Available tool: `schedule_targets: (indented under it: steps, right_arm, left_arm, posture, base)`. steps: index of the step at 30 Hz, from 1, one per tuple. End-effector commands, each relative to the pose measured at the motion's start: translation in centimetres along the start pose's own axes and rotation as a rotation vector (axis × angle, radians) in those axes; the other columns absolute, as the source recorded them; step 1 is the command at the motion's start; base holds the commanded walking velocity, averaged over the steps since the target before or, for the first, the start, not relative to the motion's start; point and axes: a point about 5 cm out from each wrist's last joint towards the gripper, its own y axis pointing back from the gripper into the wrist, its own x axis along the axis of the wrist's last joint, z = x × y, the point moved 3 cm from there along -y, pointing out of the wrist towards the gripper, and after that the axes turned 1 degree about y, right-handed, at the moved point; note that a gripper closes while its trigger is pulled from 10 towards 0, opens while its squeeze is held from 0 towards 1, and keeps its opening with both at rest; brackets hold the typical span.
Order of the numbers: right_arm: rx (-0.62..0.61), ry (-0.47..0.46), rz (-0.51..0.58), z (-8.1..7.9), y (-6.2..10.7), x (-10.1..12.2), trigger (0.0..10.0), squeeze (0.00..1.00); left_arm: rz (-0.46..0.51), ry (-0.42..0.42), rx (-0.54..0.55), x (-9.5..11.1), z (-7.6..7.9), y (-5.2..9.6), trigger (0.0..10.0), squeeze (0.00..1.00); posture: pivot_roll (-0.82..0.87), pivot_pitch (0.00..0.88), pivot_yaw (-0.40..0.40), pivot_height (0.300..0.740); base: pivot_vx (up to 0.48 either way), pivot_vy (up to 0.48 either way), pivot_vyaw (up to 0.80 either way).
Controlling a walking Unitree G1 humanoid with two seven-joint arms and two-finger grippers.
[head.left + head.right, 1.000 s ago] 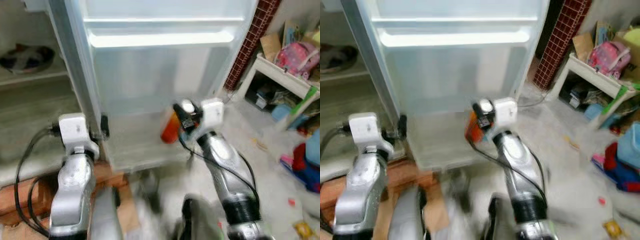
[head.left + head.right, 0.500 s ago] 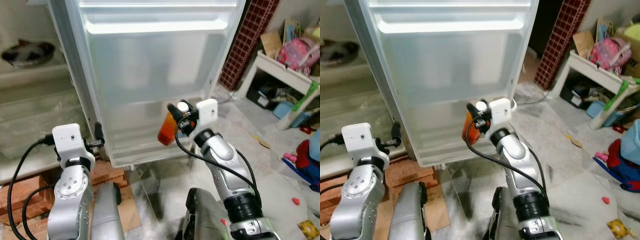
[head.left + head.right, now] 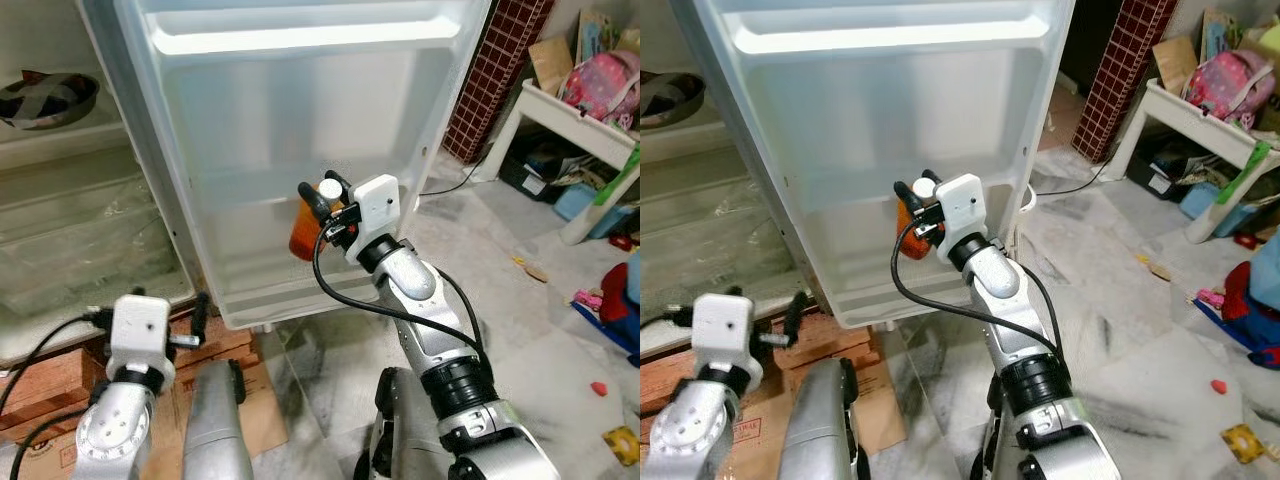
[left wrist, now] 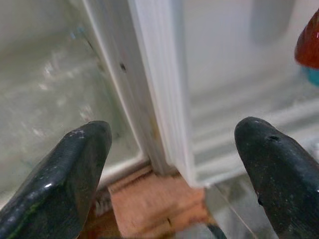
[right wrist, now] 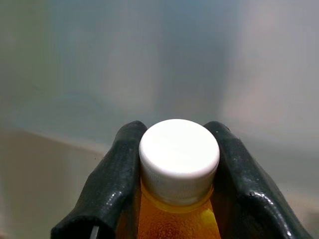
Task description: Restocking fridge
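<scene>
Right pincer (image 3: 318, 203) (raised) clamps orange bottle (image 3: 304, 231) at fridge door (image 3: 290, 120).

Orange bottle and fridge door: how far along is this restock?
Done: fridge door stands open. In hand: the right gripper is shut on the orange bottle by its white cap, in front of the door's inner liner. Left: setting it down; left gripper is open, low.

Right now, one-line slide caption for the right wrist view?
Right gripper clamps the neck of an orange bottle under its white cap, facing the pale fridge door.
</scene>
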Motion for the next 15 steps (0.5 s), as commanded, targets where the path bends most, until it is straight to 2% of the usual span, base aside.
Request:
schedule_targets:
  steps: [1,3,6,12,15]
  right_arm:
    - [-0.024,0.015,0.043,0.7,-0.7,1.1,10.0,0.0]
    - [-0.005,0.023,0.025,0.3,-1.0,0.5,10.0,0.0]
    - [0.01,0.026,0.019,0.0,-1.2,0.1,10.0,0.0]
    - [0.052,0.08,0.021,-0.8,-1.8,-0.3,10.0,0.0]
    - [0.076,0.099,0.031,-1.2,-2.1,-0.3,10.0,0.0]
  left_arm:
    - [0.039,-0.019,-0.044,0.9,0.9,0.3,10.0,0.0]
    - [0.054,-0.027,-0.091,1.3,1.5,0.5,10.0,0.0]
    - [0.052,-0.027,-0.086,1.3,1.4,0.5,10.0,0.0]
    - [0.06,-0.058,-0.065,1.6,1.2,1.6,10.0,0.0]
    - [0.086,-0.056,-0.047,2.4,1.2,1.8,10.0,0.0]
  posture:
    - [0.15,0.12,-0.081,0.543]
    - [0.17,0.137,-0.09,0.543]
    - [0.17,0.143,-0.097,0.543]
    - [0.2,0.168,-0.103,0.543]
    - [0.21,0.171,-0.1,0.543]
  base:
    - [0.0,0.0,0.0]
    - [0.0,0.0,0.0]
    - [0.0,0.0,0.0]
    - [0.0,0.0,0.0]
    - [0.0,0.0,0.0]
